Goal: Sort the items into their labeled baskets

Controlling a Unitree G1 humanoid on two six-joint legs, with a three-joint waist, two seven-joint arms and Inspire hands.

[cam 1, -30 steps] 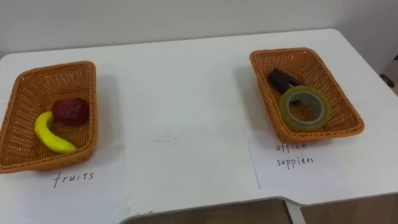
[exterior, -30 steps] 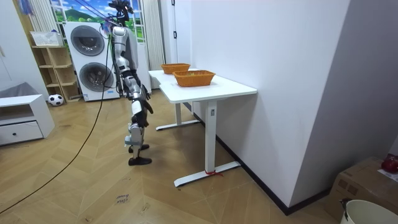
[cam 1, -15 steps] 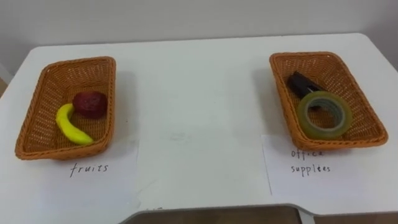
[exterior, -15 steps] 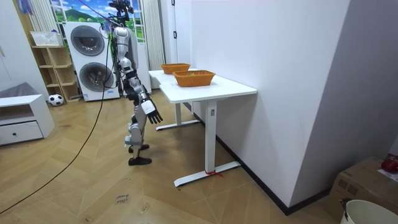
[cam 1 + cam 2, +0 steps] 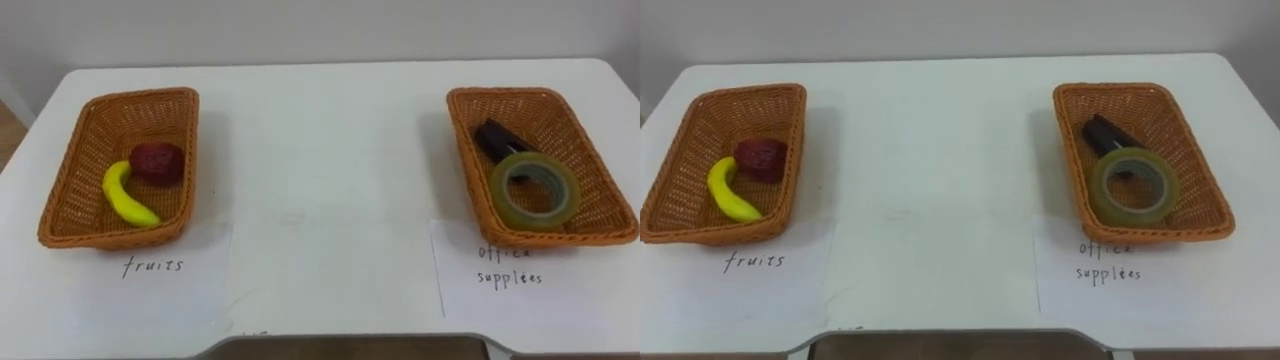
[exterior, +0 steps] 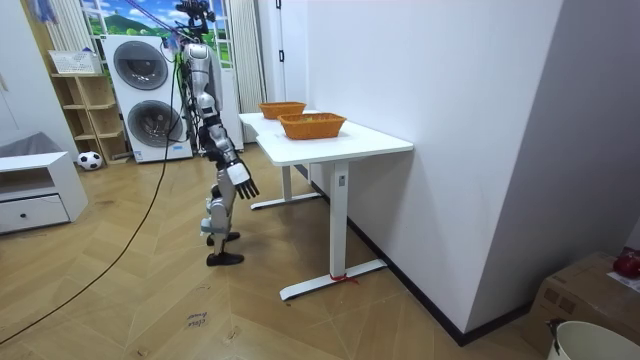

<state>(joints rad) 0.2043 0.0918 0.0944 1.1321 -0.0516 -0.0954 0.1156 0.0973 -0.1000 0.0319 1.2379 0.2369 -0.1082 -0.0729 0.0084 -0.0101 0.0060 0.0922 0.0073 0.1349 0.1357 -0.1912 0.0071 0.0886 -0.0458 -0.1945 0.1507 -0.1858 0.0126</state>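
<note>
Robot: stands on a wood floor (image 6: 150, 290) at the long side of the worktop, facing it.
Right hand (image 6: 243, 181): hangs forward of the thigh, lower than the worktop's surface and apart from it. Its dark fingers are straight and spread, holding nothing.
Worktop (image 5: 320, 200): one, white, smooth, rectangular with rounded corners.
Sheets: two, white paper, lying flat near the front edge, each with handwriting. The left sheet (image 5: 150, 290) lies just before the left basket, the right sheet (image 5: 520, 290) just before the right basket.
Baskets: two, orange-brown woven wicker, rectangular and shallow with sloped walls, well apart at opposite ends of the worktop.
Left basket (image 5: 70, 180): holds both fruits, two in all.
Banana (image 5: 125, 198): one, yellow, smooth, curved, lying on the basket floor toward the front.
Red fruit (image 5: 157, 162): one, dark red, roundish, matte, just beside the banana's far end; its kind cannot be told.
Right basket (image 5: 545, 110): holds both supplies, two in all.
Tape (image 5: 535, 215): one roll, a yellowish translucent ring leaning on the dark item, toward the front.
Dark item (image 5: 495, 137): one, black, oblong, behind the tape with its near end against the roll; too unclear to name.
Wall (image 5: 320, 30): pale, plain, behind the far edge.
</note>
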